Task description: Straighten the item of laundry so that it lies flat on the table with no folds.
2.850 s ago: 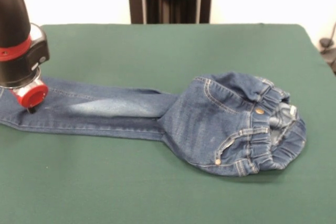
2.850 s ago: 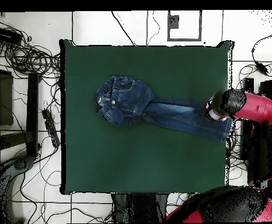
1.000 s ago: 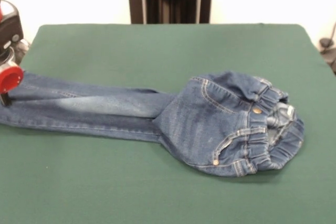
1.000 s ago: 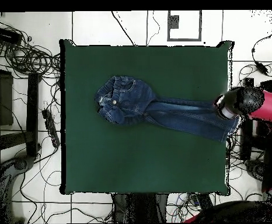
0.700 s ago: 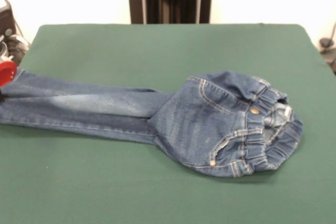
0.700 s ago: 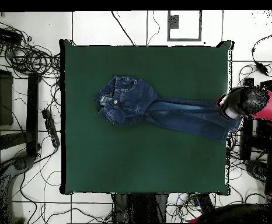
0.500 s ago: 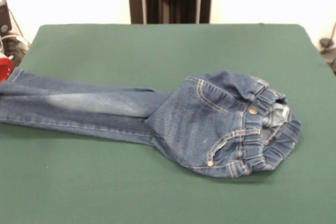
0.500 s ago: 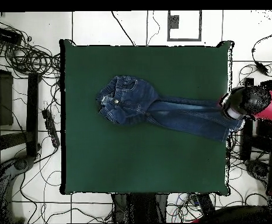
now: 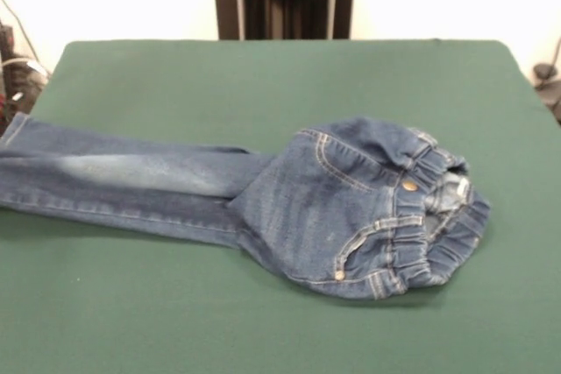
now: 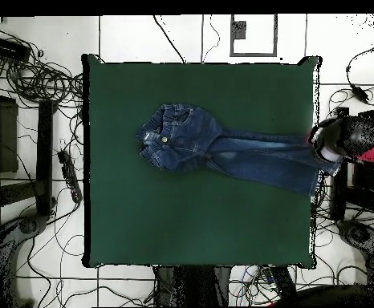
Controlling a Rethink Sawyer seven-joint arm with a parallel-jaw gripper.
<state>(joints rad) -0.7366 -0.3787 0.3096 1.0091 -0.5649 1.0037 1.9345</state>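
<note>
**Jeans dragged toward worktop edge, seat still bunched**

Jeans (image 10: 222, 148) have slid a bit further toward the end effector's side since a few seconds ago; in the front view the waistband (image 9: 421, 216) now sits closer to mid-table and the arm has left that view. Overhead, the end effector (image 10: 323, 144) sits right at the worktop (image 10: 182, 233) edge, over the leg cuffs. Can't tell how its grip stands, but it has hold of the denim. Long axis runs straight from cuffs to waistband, waist end well away from the arm. Legs look stretched out; seat and waistband are still rumpled and doubled over. My read: more pulling along this axis runs out of table, so the waist end needs spreading.
</note>
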